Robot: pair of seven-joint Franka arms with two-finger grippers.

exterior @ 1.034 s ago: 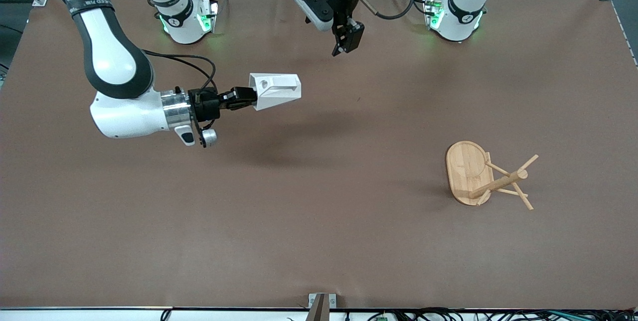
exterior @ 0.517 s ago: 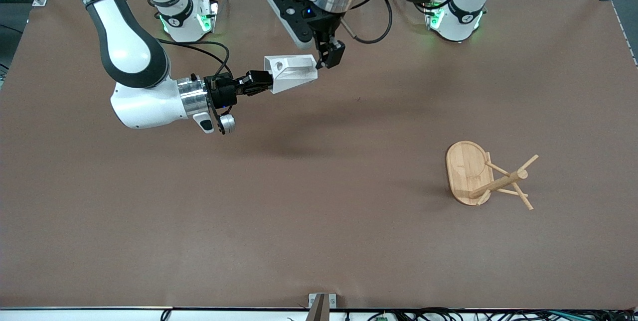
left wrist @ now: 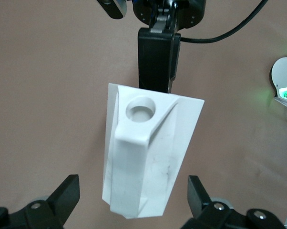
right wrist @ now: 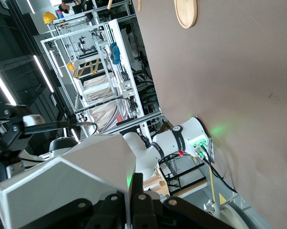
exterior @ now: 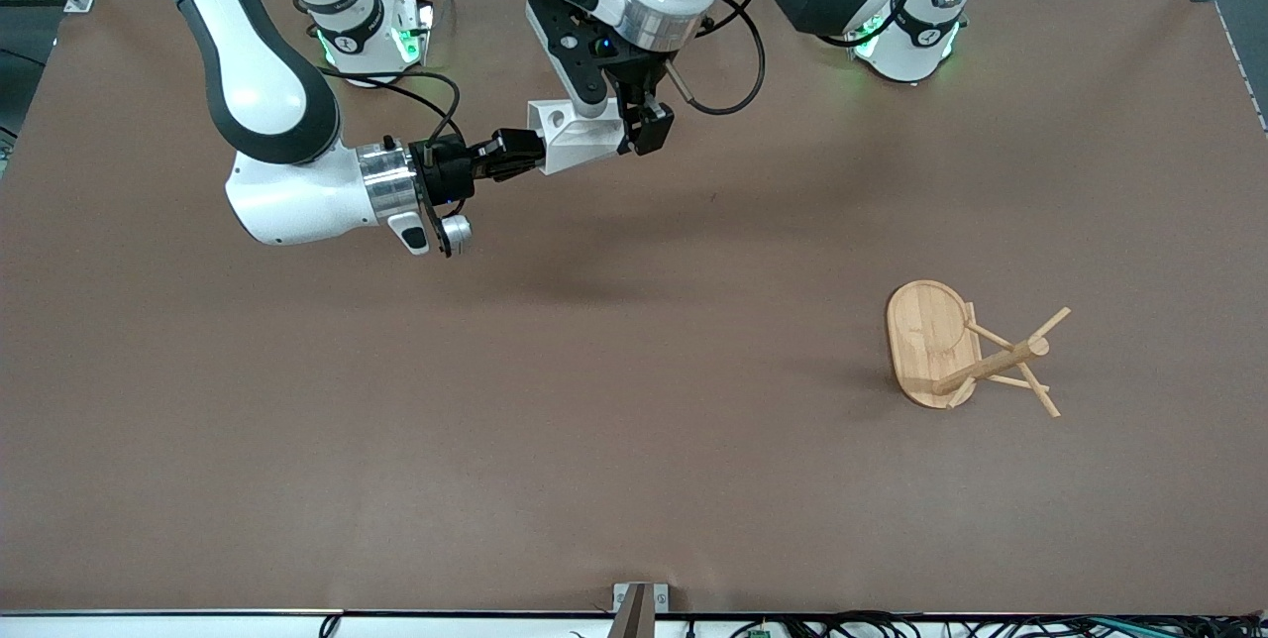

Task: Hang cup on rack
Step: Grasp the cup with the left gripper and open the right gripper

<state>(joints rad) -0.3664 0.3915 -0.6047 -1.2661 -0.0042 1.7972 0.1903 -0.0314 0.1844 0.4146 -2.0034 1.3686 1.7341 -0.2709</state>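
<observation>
While right gripper [exterior: 517, 155] clamps the cup [exterior: 580, 135], left gripper [exterior: 634, 123] fingers [left wrist: 67, 193] straddle it apart.

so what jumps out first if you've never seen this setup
The white cup, held in the air over the table's middle by the shut right gripper, with the left gripper open around its other end. Then the rack, standing upright toward the left arm's end of the table.

Brown table [exterior: 634, 479]; metal shelving [right wrist: 100, 71] under strip lights [right wrist: 5, 86].
</observation>
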